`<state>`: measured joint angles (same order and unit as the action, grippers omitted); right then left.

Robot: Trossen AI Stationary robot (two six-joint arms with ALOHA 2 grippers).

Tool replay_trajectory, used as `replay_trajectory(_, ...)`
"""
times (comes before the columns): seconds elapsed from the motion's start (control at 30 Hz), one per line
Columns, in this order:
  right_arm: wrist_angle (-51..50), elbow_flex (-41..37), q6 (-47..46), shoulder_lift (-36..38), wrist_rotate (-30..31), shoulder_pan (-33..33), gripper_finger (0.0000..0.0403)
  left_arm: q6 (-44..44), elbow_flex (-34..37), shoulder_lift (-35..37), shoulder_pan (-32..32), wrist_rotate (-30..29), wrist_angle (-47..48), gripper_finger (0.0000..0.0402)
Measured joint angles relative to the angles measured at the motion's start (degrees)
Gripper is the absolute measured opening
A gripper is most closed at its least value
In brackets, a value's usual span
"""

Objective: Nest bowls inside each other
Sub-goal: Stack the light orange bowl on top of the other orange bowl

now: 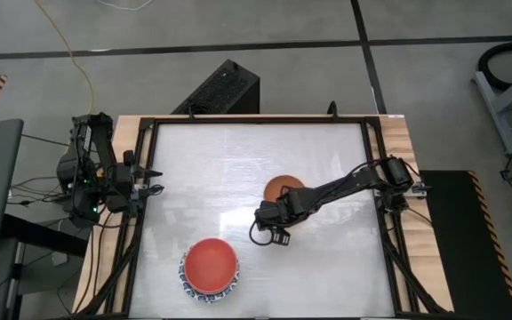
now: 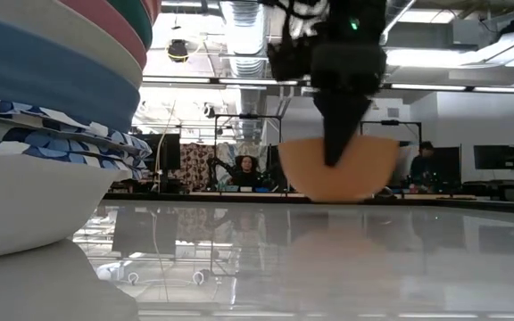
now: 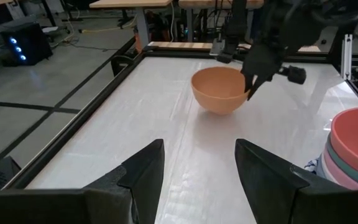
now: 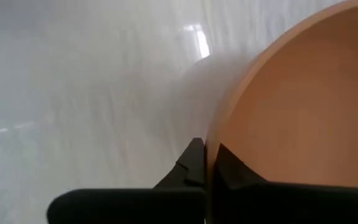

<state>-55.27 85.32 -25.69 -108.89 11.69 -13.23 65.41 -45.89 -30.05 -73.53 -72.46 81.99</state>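
Lone bowl mid-table, right gripper on its rim; bowl stack near the front edge

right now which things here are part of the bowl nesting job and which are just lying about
Part of the job:
- orange bowl, its rim pinched by the right gripper
- stack of nested bowls, red one on top

Just lying about:
- black box on the floor beyond the table
- yellow cable on the floor
- left gripper, open and waiting at the table's left edge
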Motion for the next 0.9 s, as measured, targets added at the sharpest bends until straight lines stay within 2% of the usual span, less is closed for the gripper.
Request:
replay_trajectory(0.23,0.4,8.1,10.3,0.0,1.0,0.0,0.0008,0.0,0.0,0.0,0.0,0.0,0.0,0.0187)
replay_trajectory(0.43,2.0,15.6,24.5,0.0,5.4,-1.4,0.0008,0.0,0.0,0.0,0.0,0.0,0.0,0.0187)
replay_trajectory(0.63,5.4,20.2,44.5,0.0,5.5,-3.5,0.0008,0.0,0.0,0.0,0.0,-0.1,0.0,0.0187)
replay_trajectory(0.73,8.6,21.1,51.3,0.0,5.2,-4.9,0.0008,0.0,0.0,0.0,0.0,-0.1,0.0,0.0187)
replay_trajectory(0.9,13.0,21.2,63.8,0.1,1.6,-7.5,0.0009,0.0,0.0,0.0,0.0,-0.1,0.0,0.0187)
